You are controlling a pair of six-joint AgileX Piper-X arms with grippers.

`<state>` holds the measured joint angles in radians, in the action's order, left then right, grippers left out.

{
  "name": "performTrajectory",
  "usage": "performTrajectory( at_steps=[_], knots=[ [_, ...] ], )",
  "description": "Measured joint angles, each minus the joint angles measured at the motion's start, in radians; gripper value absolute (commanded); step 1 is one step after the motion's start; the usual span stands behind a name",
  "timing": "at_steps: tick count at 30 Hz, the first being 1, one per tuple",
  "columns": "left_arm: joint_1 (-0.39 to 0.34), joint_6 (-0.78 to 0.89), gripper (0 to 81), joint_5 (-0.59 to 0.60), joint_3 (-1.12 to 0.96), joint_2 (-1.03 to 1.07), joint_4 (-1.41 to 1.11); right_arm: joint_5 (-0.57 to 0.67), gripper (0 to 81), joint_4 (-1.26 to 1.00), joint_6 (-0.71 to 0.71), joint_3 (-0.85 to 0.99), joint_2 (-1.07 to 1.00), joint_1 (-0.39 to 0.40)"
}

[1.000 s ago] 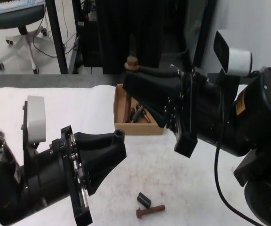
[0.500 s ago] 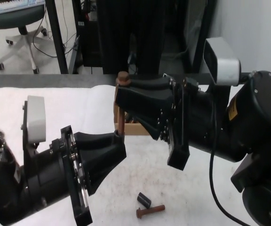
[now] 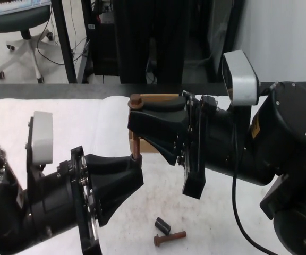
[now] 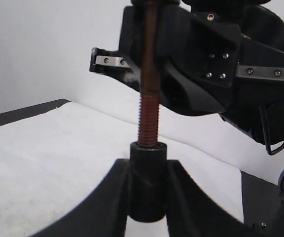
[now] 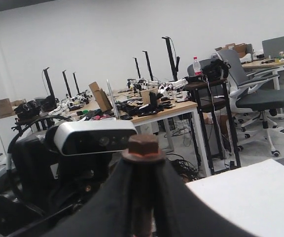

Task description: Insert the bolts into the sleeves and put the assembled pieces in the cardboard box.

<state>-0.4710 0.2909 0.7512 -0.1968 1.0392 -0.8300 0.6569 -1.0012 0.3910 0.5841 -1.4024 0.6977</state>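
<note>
One bolt (image 4: 149, 118), newly in sleeve (image 4: 148, 182)

Bolt (image 5: 143, 146): upright, hexagonal head uppermost, clamped between the jaws of the right gripper (image 5: 143, 170). Grey camera (image 5: 93, 136) on black arm (image 5: 38, 163): behind. Table (image 5: 253, 197): white. Office chair (image 5: 253, 96): background.
</note>
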Motion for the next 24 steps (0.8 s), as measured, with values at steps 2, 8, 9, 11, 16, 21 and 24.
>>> performTrajectory(
  at_steps=[2, 8, 9, 11, 16, 21, 24],
  knots=[
    [0.0, 0.0, 0.2, 0.0, 0.0, 0.0, 0.0, 0.0, 0.8, 0.0, 0.0, 0.0, 0.0, 0.0],
    [0.0, 0.0, 0.2, -0.007, 0.0, 0.0, -0.014, 0.003, 0.8, 0.018, -0.001, 0.0, 0.0, 0.001],
    [0.0, 0.0, 0.2, -0.025, 0.0, -0.001, -0.042, 0.009, 0.8, 0.028, -0.001, 0.0, 0.0, 0.001],
    [0.0, 0.0, 0.2, -0.055, 0.001, -0.001, -0.095, 0.021, 0.8, 0.04, -0.001, 0.0, 0.0, 0.001],
    [-0.003, 0.044, 0.2, -0.089, 0.001, -0.001, -0.165, 0.022, 0.8, 0.036, -0.001, 0.0, 0.0, 0.003],
    [-0.003, 0.065, 0.2, -0.091, 0.004, -0.001, -0.18, 0.02, 0.8, 0.013, -0.001, 0.003, 0.0, 0.003],
    [-0.003, 0.068, 0.2, -0.093, 0.004, -0.001, -0.184, 0.02, 0.2, 0.009, -0.001, 0.004, 0.0, 0.003]
  ],
)
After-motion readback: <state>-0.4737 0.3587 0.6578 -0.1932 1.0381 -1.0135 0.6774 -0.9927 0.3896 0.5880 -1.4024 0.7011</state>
